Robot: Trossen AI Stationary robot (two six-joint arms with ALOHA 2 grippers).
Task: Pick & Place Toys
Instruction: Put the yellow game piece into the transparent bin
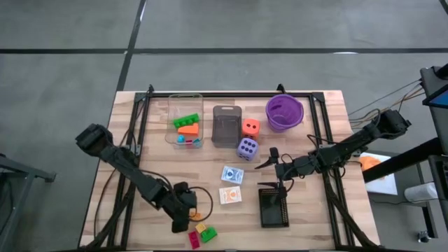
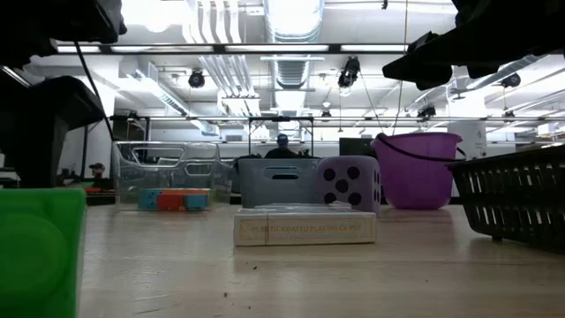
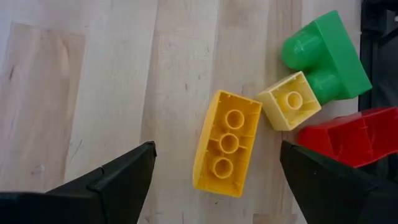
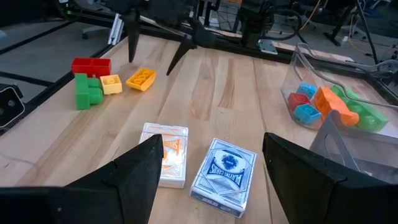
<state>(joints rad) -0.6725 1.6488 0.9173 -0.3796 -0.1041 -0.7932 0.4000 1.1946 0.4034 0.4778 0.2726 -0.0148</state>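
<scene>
High view, left gripper: the left gripper (image 1: 183, 212) sits at the lower left of the frame, low over the table, just beside a cluster of small bricks.
Left gripper state: fingers spread wide; in the left wrist view they stand either side of the long yellow brick (image 3: 227, 143), touching nothing.
Bricks at the gripper: the small yellow brick (image 3: 290, 100) touches the long one's corner; the green brick (image 3: 328, 53) and red brick (image 3: 348, 135) lie just beyond, packed close.
Right gripper: the right gripper (image 1: 273, 162) hovers right of centre, fingers spread and empty, just right of the two card packs.
Card packs: the blue pack (image 4: 224, 168) and orange pack (image 4: 165, 154) lie flat side by side near the frame's middle.
Dice: the purple die (image 1: 246, 148) and orange die (image 1: 250, 127) rest beside the grey bin (image 1: 225, 126).
Clear bin: the clear bin (image 1: 185, 120), upper centre-left, already holds several bricks.
Other holders: the purple bowl (image 1: 284, 113) at upper right, the black bin (image 1: 274, 207) at lower right.
Risk, left: closing on the long yellow brick could nudge the small yellow one touching it, or a finger could catch the red brick, since the pieces crowd together.
Risk, grip: the brick lies slanted to the fingers, so it may twist or slip out on lifting.
Risk, right: a flat pack gives little edge to grasp; the fingers could skid over it.
</scene>
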